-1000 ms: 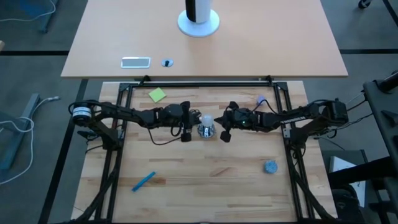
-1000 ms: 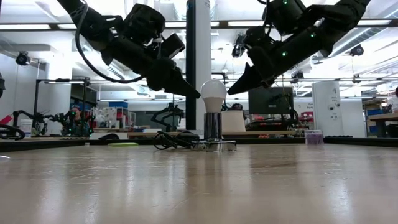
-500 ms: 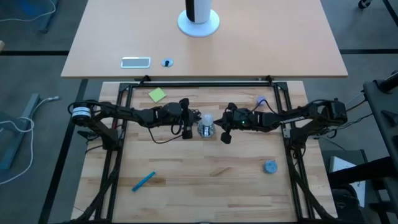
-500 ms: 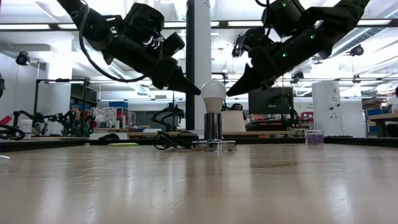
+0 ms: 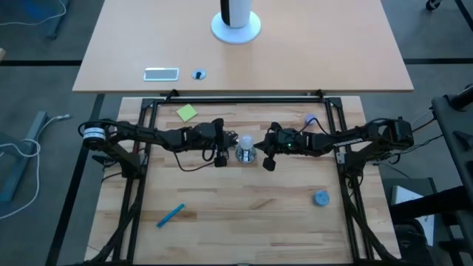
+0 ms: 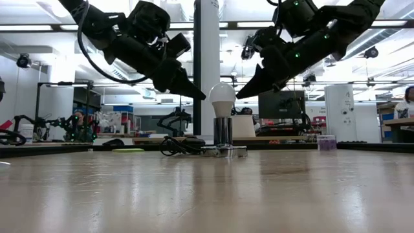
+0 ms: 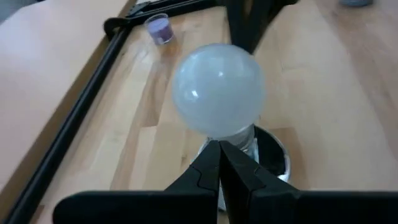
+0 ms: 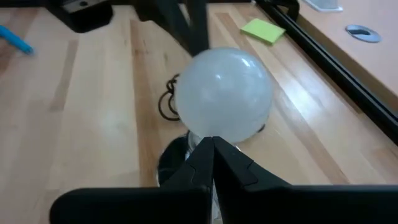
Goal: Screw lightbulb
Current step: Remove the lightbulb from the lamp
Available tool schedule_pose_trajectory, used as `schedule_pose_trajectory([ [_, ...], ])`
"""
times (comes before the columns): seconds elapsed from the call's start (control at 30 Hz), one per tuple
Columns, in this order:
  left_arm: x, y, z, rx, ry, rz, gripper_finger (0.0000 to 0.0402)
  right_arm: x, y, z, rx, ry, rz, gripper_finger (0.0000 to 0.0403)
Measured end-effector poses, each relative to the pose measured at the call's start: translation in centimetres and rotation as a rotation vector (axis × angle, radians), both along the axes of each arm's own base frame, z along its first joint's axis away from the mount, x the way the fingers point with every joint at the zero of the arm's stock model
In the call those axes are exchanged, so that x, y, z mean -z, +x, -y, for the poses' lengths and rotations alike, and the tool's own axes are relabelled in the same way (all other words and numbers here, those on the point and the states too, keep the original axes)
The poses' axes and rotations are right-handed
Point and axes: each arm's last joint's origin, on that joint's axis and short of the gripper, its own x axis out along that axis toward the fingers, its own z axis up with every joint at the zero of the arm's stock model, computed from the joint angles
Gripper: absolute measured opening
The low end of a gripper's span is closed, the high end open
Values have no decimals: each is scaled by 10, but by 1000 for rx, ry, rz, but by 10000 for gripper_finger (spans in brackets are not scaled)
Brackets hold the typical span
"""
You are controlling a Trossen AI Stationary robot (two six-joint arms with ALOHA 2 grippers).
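Note:
The white lightbulb [image 5: 244, 142] stands upright with its base in the round shiny metal socket [image 5: 245, 155] at the table's middle. It also shows in the low view [image 6: 222, 98]. My left gripper [image 6: 203, 97] is shut and slants down at the bulb's glass from the table's left. My right gripper [image 6: 239, 96] is shut and slants down at the glass from the table's right. Each wrist view shows that arm's shut tips, the left [image 7: 219, 146] and the right [image 8: 213, 142], just under the round glass [image 7: 217, 87]. My left gripper has its shut tips right beside the left side of the bulb's glass [image 6: 211, 98]; I cannot tell whether they touch it. My right gripper has its shut tips at the right side of the glass [image 6: 234, 97]; I cannot tell whether they touch it.
The socket's black cord [image 6: 178, 145] lies coiled to its left. A green note [image 5: 187, 112] and a small purple cup [image 5: 308, 118] lie at the far side. A blue pen [image 5: 171, 215] lies near left and a blue-grey round cap [image 5: 321, 198] near right. Black frame rails [image 5: 244, 98] edge the table.

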Motion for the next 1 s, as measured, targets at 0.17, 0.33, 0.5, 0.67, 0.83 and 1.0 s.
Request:
schedule_pose_trajectory([
  [0.17,2,3,-3,-19,16,20,0,2,2,1,5,-4,6,0],
  [0.33,4,6,-2,16,1,33,0,3,2,4,51,-39,-3,0],
  [0.5,0,4,2,65,-22,35,0,2,1,5,76,-59,-11,0],
  [0.67,-6,0,2,41,-10,40,0,-1,-2,1,26,-28,-12,0],
  [0.83,-4,1,-1,-25,19,37,0,-4,-1,-1,-8,-4,15,0],
  [1.0,3,5,-3,-43,9,37,0,-4,-2,1,6,-22,11,0],
])
